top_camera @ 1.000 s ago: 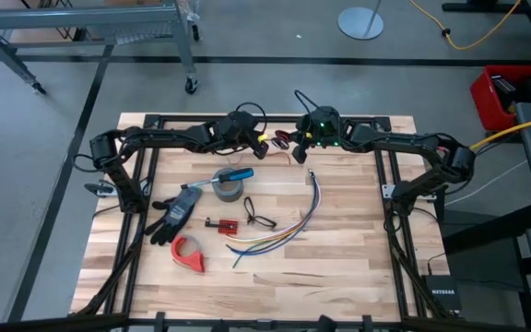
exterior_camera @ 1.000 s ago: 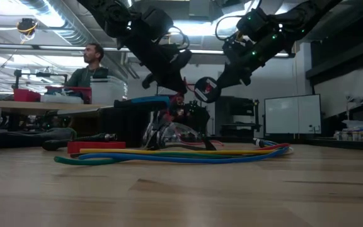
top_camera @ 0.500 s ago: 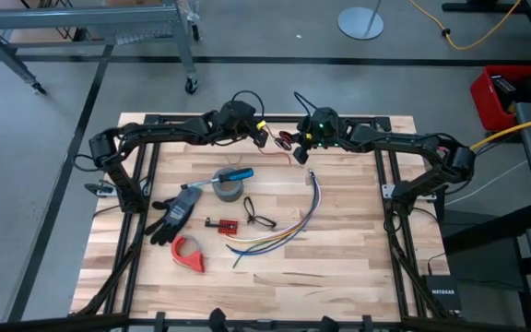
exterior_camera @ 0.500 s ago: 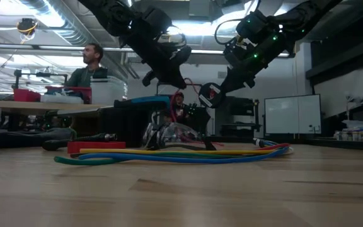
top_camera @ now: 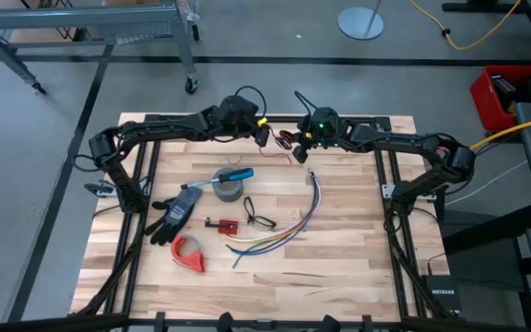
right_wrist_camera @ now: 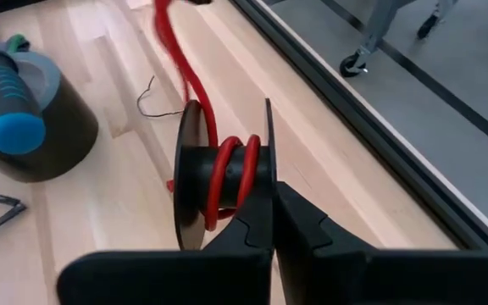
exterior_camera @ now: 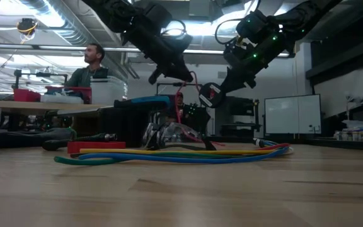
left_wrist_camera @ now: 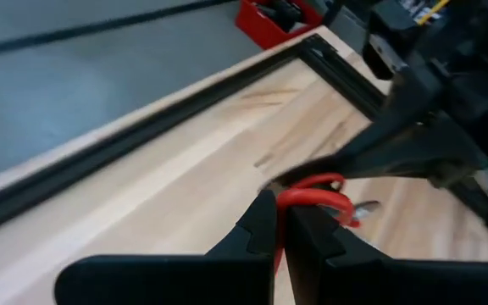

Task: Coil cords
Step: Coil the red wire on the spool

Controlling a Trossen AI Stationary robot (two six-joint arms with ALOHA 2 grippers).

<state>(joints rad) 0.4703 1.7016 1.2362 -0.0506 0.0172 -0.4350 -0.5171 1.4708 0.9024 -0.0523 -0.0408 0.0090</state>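
Both arms meet above the far edge of the table (top_camera: 339,258). The left gripper (top_camera: 259,128) has its fingers (left_wrist_camera: 257,233) pressed together on the red wire (left_wrist_camera: 316,196), which passes between the tips and curves into a loop just beyond them. The right gripper (top_camera: 295,140), facing the left one and near it, is clamped on a small dark spool (right_wrist_camera: 195,182); the wire is wound in a few turns around the spool's core, and a strand rises from it toward the left gripper. In the low view both grippers hang well above the tabletop, with the wire (exterior_camera: 194,85) spanning the gap between them and one strand hanging below it.

On the table below lie a tape roll (top_camera: 228,189) with a blue-handled screwdriver (top_camera: 234,174) across it, a dark glove (top_camera: 173,214), a red tape dispenser (top_camera: 189,253), a small red-and-black piece (top_camera: 219,224), a thin black looped cord (top_camera: 258,218) and a multicoloured wire bundle (top_camera: 289,229). A person (exterior_camera: 88,66) sits in the room beyond.
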